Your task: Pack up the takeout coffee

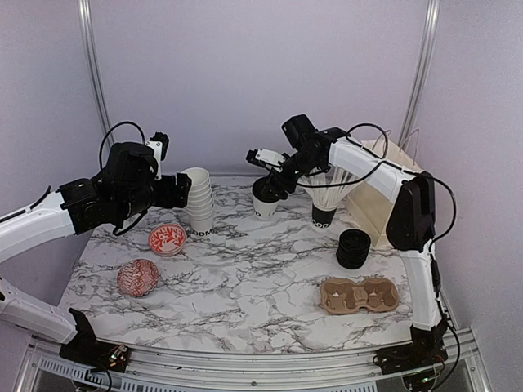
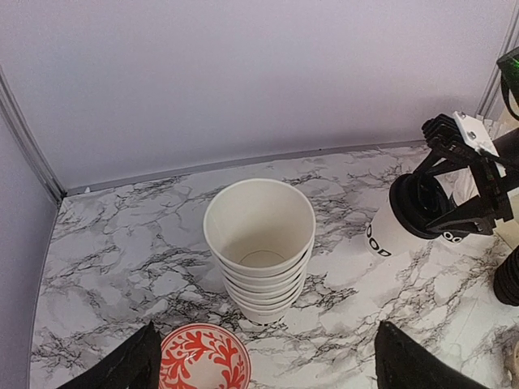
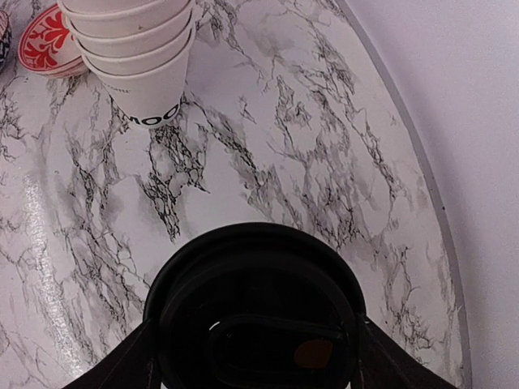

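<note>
1 lidded cup [image 1: 264,206] in the top view, far centre of the table [image 1: 245,278], between the stack [image 1: 198,200] and stirrer cup [image 1: 323,214]. The right gripper [image 1: 268,189] is down on its top. The carrier [image 1: 359,294] lies well apart, near right.

Left wrist view: left gripper [image 2: 268,340] wide open, holding nothing, just left of the stack. Cup stands lid [image 2: 413,207] up, long axis approx vertical. A slight lean shows, maybe just cam angle.

Right wrist view: fingers [image 3: 122,365] sit against both sides of the lid rim, part closed; looks like a grip. Can't tell if the base is off the table.

To do it well: keep the axis upright, lift straight, don't squeeze the lid loose, then set it into 1 carrier well.
</note>
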{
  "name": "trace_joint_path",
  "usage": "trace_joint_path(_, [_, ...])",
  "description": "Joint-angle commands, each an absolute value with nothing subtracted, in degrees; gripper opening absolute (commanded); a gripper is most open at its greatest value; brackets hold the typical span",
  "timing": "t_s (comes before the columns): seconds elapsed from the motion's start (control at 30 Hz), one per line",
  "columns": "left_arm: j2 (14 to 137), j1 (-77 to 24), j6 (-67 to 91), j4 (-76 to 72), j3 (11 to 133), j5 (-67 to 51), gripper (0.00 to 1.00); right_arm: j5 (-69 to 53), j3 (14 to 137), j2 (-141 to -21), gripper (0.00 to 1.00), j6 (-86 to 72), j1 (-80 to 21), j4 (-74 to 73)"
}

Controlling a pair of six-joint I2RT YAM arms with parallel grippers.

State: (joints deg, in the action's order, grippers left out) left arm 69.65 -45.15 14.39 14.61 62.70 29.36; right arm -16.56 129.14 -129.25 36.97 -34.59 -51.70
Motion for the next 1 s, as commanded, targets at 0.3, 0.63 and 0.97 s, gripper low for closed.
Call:
trace_joint_path(0.3, [69.46,-44.83,15.05,16.24,62.84,28.4,0.91,-14.7,133.54,-135.49,0.82,32.27,-34.85,-49.41])
trace_joint_path(0.63, [72.35,-43.98,10.02,17.55,67.13,28.26,0.93,-18.89,133.37,-130.57,0.94,29.98,-34.85,-49.49])
trace_joint_path(0.97, [85.5,-37.71,3.91,27.06,84.09,15.45,0.61,-28.88,123.42,-116.86,0.9,33.23,-34.87,-51.66])
